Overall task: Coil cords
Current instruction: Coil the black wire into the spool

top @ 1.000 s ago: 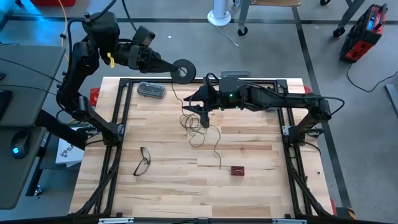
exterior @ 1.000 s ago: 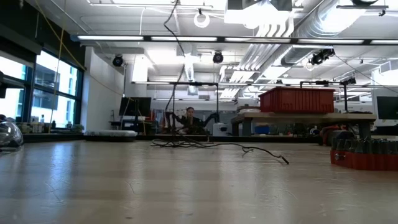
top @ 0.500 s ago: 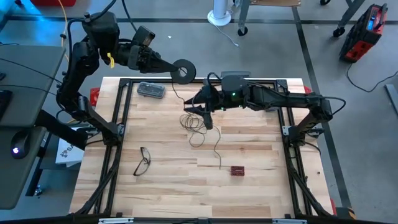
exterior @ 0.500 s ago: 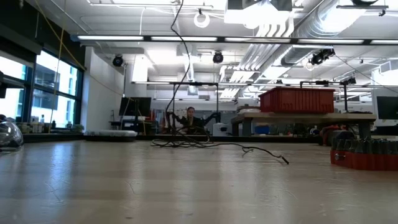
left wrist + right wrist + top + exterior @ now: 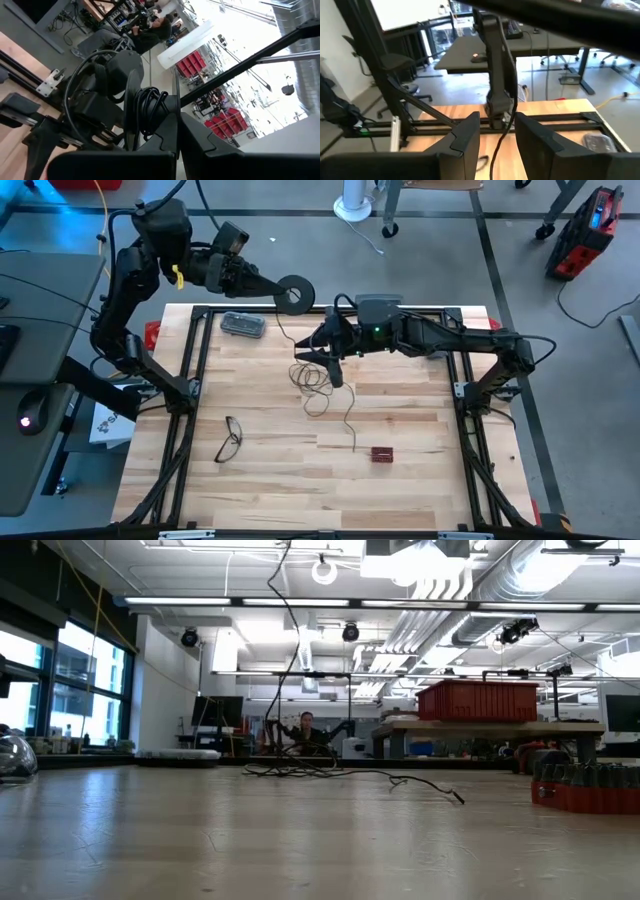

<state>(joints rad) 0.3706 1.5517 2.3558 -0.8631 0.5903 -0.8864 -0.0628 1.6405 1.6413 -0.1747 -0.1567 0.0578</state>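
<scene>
My rig, as I see it from above: two arms, matte black, built of blocky jointed segments.

Left arm (image 5: 130,275): bulky black housings, one yellow tag near the wrist, black cable looped over the shoulder.

Right arm (image 5: 440,338): long slim links, a small green light on the wrist block, black cable running along the forearm.

Fingers (image 5: 465,137): flat, dark, wedge-shaped plates.

Light: bright, from long ceiling lamps (image 5: 250,602)
Glare: white glow at windows (image 5: 235,30)
Blur: near bench (image 5: 300,850) soft
Shadows: faint
</scene>
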